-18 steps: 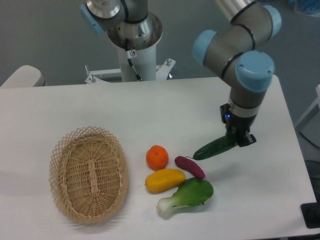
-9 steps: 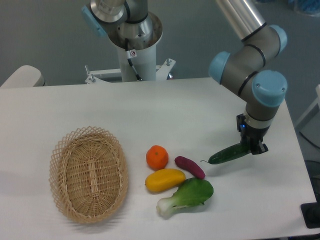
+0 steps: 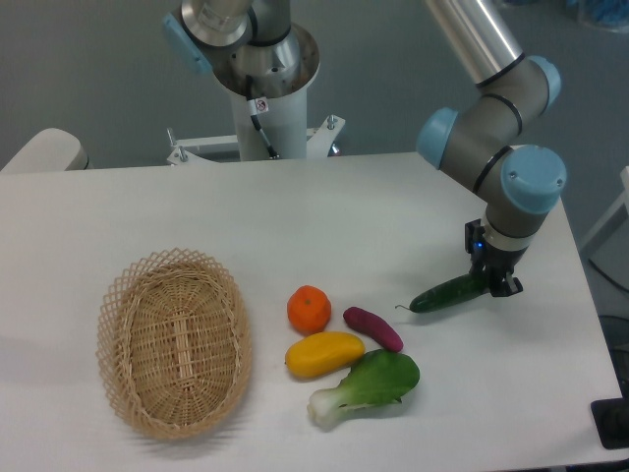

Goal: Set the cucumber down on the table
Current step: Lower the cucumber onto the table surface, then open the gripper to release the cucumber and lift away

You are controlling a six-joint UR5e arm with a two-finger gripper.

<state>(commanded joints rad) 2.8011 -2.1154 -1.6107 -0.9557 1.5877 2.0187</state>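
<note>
- Black two-finger gripper (image 3: 488,283) fingers are closed around the slim dark green cucumber (image 3: 447,294); its right end is hiding behind them.
- Cucumber is angling just over the white tabletop (image 3: 324,216); contact unclear.

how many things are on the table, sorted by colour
green: 2, the cucumber in the end effector and the bok choy
orange: 1, the orange
yellow: 1, the yellow mango
purple: 1, the eggplant
tan: 1, the wicker basket
total: 6
</note>
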